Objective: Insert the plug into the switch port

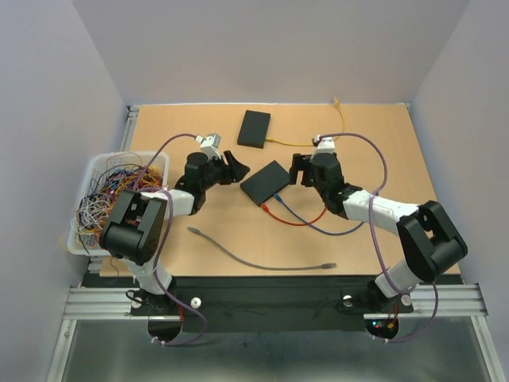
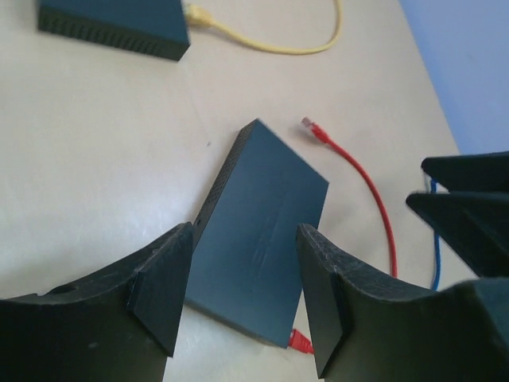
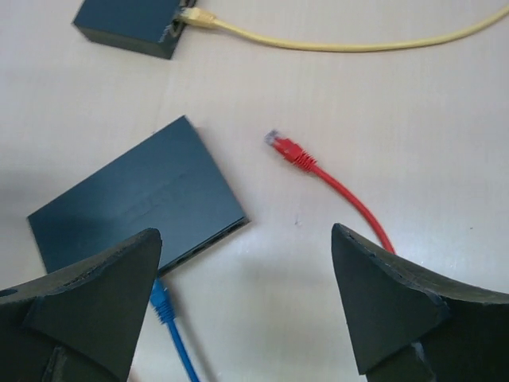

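Left claw (image 2: 242,298): parted, in the air beside left end of dark switch (image 2: 258,235), contact not discernible. Right claw (image 3: 246,306): spread wide, empty, above bench (image 3: 413,135). Red cable's loose plug (image 3: 288,150): flat on bench, just beside switch, unheld. Blue plug (image 3: 161,303): at switch's port edge. Second switch (image 1: 254,129): farther back, yellow cable (image 3: 334,44) attached.

The flat dark rectangular switch box (image 2: 258,231) has its near edge showing between the left gripper's black fingers (image 2: 159,298) in the left wrist view, but its ports there cannot be seen. Beside that box, the thin blue cable (image 3: 175,334) runs off the bottom edge of the right wrist view. The second dark switch box (image 3: 127,24), beyond the first, is cut by the top edge. In the top view, plug details are too small to tell.
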Robot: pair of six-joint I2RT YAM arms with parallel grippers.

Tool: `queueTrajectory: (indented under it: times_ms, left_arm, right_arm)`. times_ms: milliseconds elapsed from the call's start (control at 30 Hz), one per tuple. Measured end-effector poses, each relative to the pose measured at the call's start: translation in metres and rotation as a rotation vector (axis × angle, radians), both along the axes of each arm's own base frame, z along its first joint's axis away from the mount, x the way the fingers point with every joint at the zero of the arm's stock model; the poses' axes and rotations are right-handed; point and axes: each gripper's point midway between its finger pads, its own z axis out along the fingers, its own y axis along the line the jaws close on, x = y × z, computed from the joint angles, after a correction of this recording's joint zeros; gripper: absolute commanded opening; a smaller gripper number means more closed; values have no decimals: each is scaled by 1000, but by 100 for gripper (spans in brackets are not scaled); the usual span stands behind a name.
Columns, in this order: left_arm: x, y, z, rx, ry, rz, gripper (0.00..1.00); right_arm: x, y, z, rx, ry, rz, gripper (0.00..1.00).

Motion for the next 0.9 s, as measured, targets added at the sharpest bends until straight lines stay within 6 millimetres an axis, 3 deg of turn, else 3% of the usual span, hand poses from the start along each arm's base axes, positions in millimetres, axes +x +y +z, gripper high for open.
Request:
queueTrajectory:
  times_ms: [100,300,467,667,900]
  left_arm:
    - [-24,6,-14,57,56,71,65]
    - [-66,0,-29,145,109,118,65]
    - [-68,6,-34,171,120,165,65]
    - [-66,11,-45,196,141,197,65]
    - [-71,9,-71,228,206,195,65]
  right_arm:
    - [20,-9,-6,19,27,-27,92]
    - [50,5,-28,59,95,28,91]
    - [58,20,-56,68,159,82,90]
    - [68,40,-76,92,204,148,88]
    - [64,60,-83,138,223,248,84]
